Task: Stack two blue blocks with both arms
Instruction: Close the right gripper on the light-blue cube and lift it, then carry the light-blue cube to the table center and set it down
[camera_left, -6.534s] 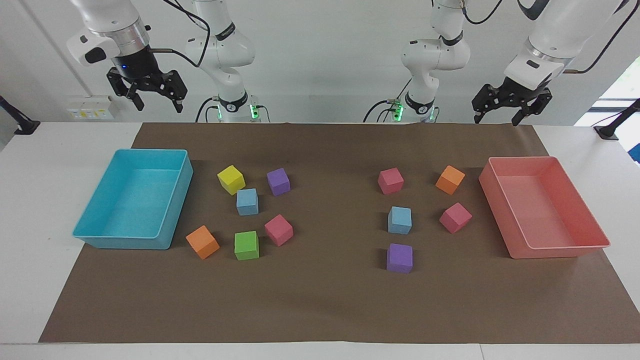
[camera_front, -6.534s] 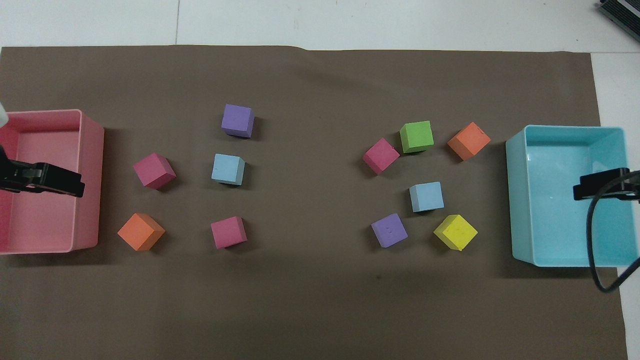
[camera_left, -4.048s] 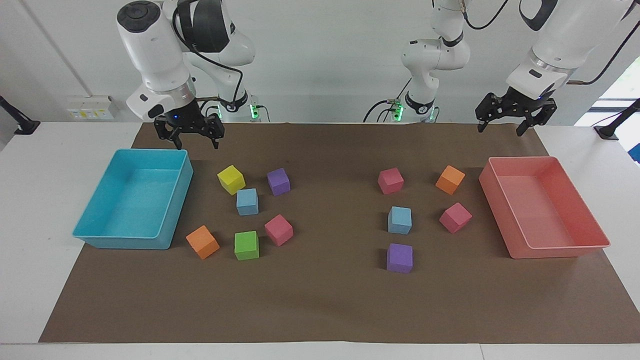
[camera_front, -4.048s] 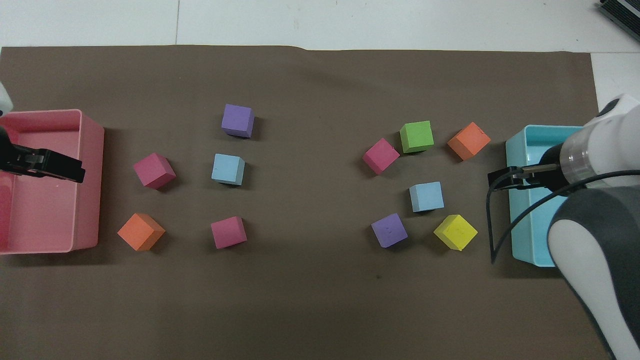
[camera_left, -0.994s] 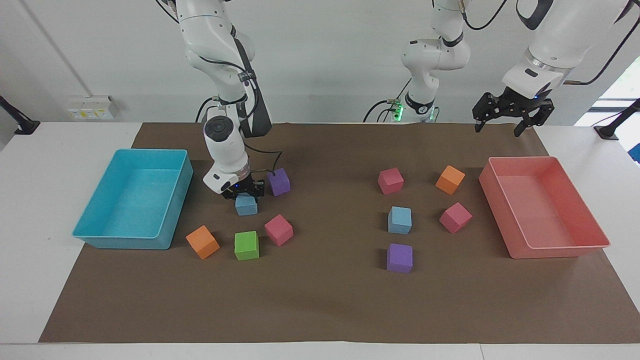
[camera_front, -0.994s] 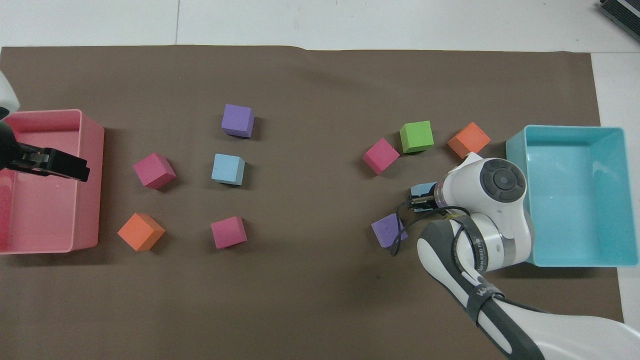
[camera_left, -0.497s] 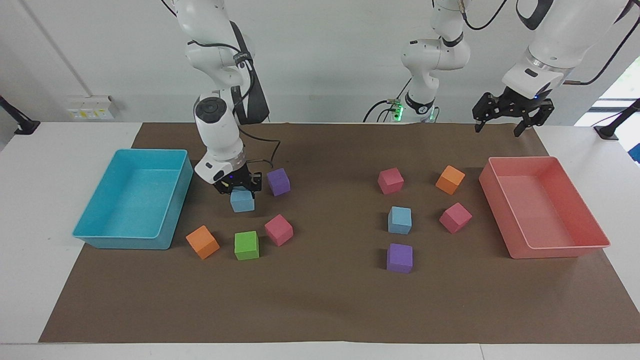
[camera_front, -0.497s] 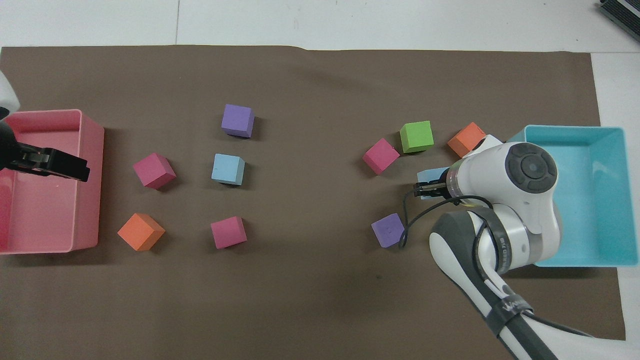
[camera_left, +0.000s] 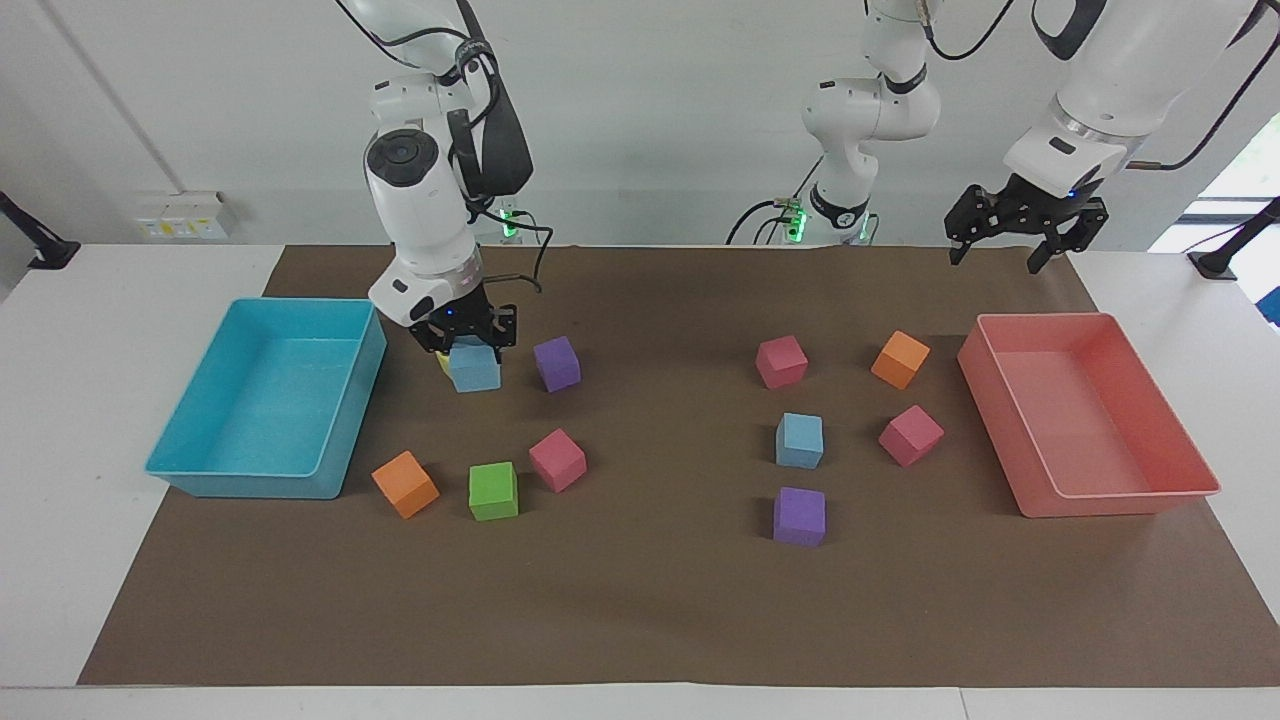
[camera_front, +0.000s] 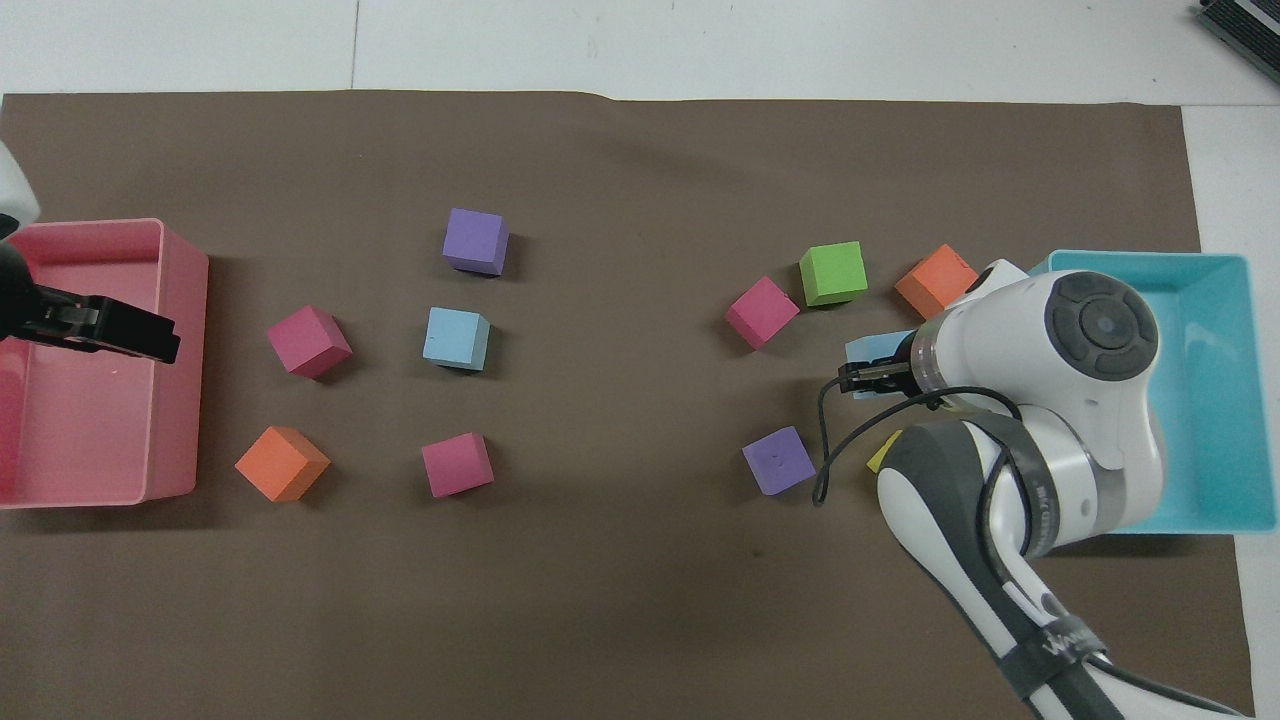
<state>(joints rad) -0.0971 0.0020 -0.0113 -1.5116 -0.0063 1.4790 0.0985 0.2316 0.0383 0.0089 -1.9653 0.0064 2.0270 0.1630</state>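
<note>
My right gripper (camera_left: 470, 350) (camera_front: 872, 372) is shut on one blue block (camera_left: 474, 368) (camera_front: 868, 350) and holds it above the mat, beside the yellow cube (camera_front: 882, 457) next to the cyan tray (camera_left: 350, 430). The arm covers most of this block in the overhead view. The other blue block (camera_left: 799, 440) (camera_front: 456, 339) rests on the mat toward the left arm's end, between a pink cube and a purple cube. My left gripper (camera_left: 1000, 255) (camera_front: 130, 338) hangs open and holds nothing, waiting above the pink tray's (camera_left: 1090, 420) edge nearest the middle of the mat.
Around the held block lie a purple cube (camera_left: 556, 363), a pink cube (camera_left: 557, 459), a green cube (camera_left: 493, 490) and an orange cube (camera_left: 404, 484). Near the resting blue block are two pink cubes, an orange cube (camera_left: 900, 359) and a purple cube (camera_left: 799, 516).
My right gripper has risen from the mat with the blue block, beside the yellow cube. The left arm has not moved.
</note>
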